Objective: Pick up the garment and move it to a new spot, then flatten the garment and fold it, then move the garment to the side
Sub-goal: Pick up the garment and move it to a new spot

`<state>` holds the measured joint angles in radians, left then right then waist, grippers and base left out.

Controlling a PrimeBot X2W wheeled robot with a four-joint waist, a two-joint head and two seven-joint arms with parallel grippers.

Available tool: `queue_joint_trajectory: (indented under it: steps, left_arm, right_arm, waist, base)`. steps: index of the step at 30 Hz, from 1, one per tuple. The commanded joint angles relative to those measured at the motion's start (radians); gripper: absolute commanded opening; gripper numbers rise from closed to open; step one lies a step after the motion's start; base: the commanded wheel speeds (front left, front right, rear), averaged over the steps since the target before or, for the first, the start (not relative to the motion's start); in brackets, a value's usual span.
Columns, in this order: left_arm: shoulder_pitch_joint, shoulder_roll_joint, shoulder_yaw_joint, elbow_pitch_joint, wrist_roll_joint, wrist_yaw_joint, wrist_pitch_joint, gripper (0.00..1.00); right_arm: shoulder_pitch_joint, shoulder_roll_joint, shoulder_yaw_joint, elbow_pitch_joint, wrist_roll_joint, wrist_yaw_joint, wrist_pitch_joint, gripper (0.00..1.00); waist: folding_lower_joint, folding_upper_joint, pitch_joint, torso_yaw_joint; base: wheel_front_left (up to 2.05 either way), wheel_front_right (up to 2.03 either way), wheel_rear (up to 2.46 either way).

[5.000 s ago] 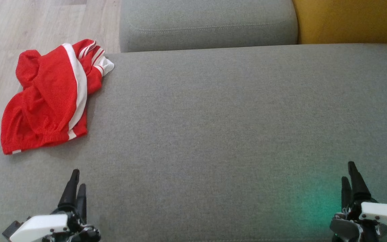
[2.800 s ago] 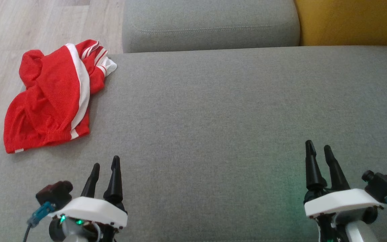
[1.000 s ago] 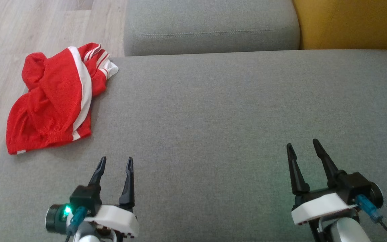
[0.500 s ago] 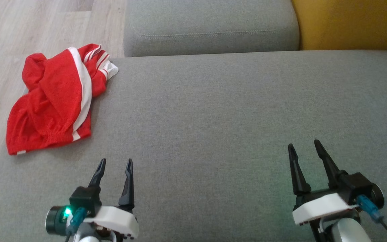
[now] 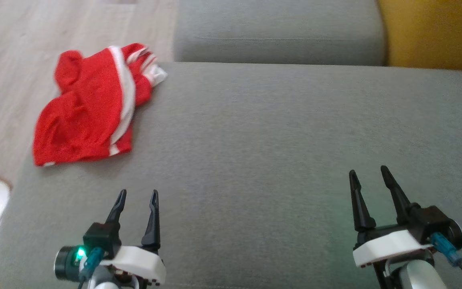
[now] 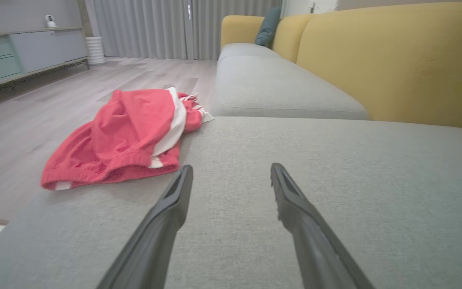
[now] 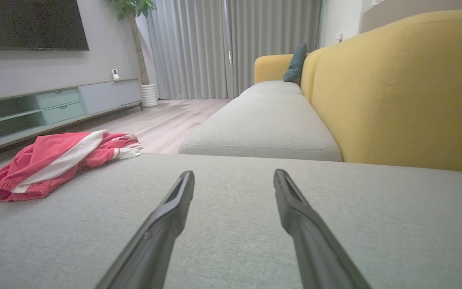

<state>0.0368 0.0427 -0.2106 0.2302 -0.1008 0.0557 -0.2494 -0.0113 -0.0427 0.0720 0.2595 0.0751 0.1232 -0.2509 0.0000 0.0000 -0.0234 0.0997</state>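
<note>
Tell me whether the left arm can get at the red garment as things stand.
Probably yes. The left end effector is open, and only bare grey cushion lies between it and the red garment, crumpled at the cushion's far left corner.

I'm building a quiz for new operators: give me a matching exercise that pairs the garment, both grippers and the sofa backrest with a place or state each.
Things:
1. garment
2. left gripper
3. right gripper
4. sofa backrest

Places or states:
A. yellow, top right in the head view
B. open, lower right in the head view
C. crumpled, at the far-left corner of the grey cushion
D. open, lower left, nearer the garment

Pairs: 1-C, 2-D, 3-B, 4-A
</note>
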Motion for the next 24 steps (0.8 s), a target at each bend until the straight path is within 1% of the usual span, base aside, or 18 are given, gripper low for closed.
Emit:
queue_joint_trajectory:
  steps: [1,7,13,17,24]
  left_arm:
    - [-0.045,0.008,0.036,-0.033,0.000,0.007,-0.012,1.00]
    - [-0.048,0.010,0.053,-0.037,0.004,0.009,-0.012,1.00]
    - [-0.045,0.013,0.071,-0.041,0.008,0.009,-0.012,1.00]
    - [-0.042,0.014,0.078,-0.047,0.010,0.007,-0.012,1.00]
    - [-0.038,0.015,0.088,-0.053,0.012,0.001,-0.012,1.00]
  right_arm:
    - [-0.040,-0.008,0.024,-0.038,0.007,0.008,-0.011,1.00]
    - [-0.040,-0.008,0.030,-0.044,0.013,0.008,-0.011,1.00]
    - [-0.046,-0.008,0.038,-0.042,0.019,0.008,-0.011,1.00]
    - [-0.050,-0.008,0.045,-0.040,0.022,0.008,-0.011,1.00]
    - [-0.057,-0.008,0.050,-0.039,0.024,0.008,-0.011,1.00]
  waist:
    - [0.0000,0.0000,0.004,0.064]
    - [0.0000,0.0000,0.009,0.201]
    - [0.0000,0.0000,0.007,0.309]
    - [0.0000,0.0000,0.006,0.357]
    - [0.0000,0.0000,0.008,0.390]
  base:
    - [0.00,0.00,0.00]
    - [0.00,0.00,0.00]
    - [0.00,0.00,0.00]
    - [0.00,0.00,0.00]
    - [0.00,0.00,0.00]
